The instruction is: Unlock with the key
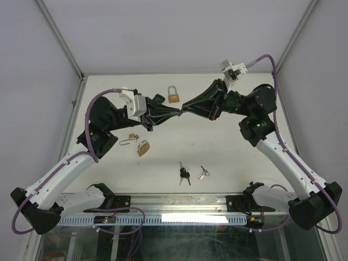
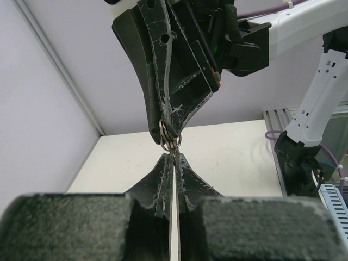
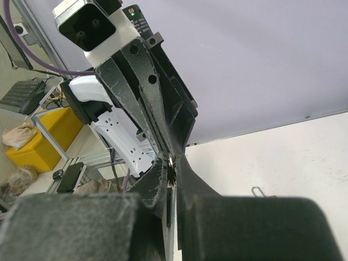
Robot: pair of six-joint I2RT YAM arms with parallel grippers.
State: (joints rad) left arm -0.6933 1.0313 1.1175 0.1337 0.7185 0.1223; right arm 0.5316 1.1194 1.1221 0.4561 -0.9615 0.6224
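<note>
My two grippers meet tip to tip above the middle of the table. The left gripper (image 1: 176,112) (image 2: 173,159) is shut on a thin metal key bunch, and its key ring (image 2: 169,136) sticks out of the tips. The right gripper (image 1: 186,108) (image 3: 173,164) is shut on the metal ring end (image 3: 173,173) of the same bunch. A brass padlock (image 1: 173,95) stands behind the grippers. Two more padlocks (image 1: 143,147) (image 1: 129,140) lie on the table under the left arm.
A bunch of black-headed keys (image 1: 184,173) and a silver key bunch (image 1: 204,173) lie near the table's front. A padlock shackle (image 3: 260,191) shows past the right fingers. Grey walls stand at the back and both sides.
</note>
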